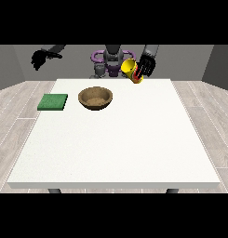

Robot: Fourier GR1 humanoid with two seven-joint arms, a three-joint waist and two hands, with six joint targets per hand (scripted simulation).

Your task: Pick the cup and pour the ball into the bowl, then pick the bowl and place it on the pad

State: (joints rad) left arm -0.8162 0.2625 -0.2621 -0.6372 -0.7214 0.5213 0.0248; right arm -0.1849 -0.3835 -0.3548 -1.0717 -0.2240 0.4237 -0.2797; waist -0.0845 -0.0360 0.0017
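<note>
The bench [115, 139] is a large white rectangular top standing on a floor [13, 116] of pale grey wood planks, with plain grey walls [13, 58] behind. All objects lie toward the far edge, the side where the robot [111, 58] stands.

The green pad [53, 102] lies flat at the bench's left edge, near the far left corner. The brown bowl [95, 97] stands upright just beside the pad, apart from it, left of the bench's middle line.

The hand at the view's right [147, 65] is raised above the far edge, fingers curled round the yellow cup [131, 70]. The cup is tilted, its mouth facing the bowl side. The ball cannot be made out.

The hand at the view's left [39, 58] hangs beyond the far left corner, off the bench, holding nothing; its finger position cannot be told.

The near half and the right side of the bench carry nothing.
</note>
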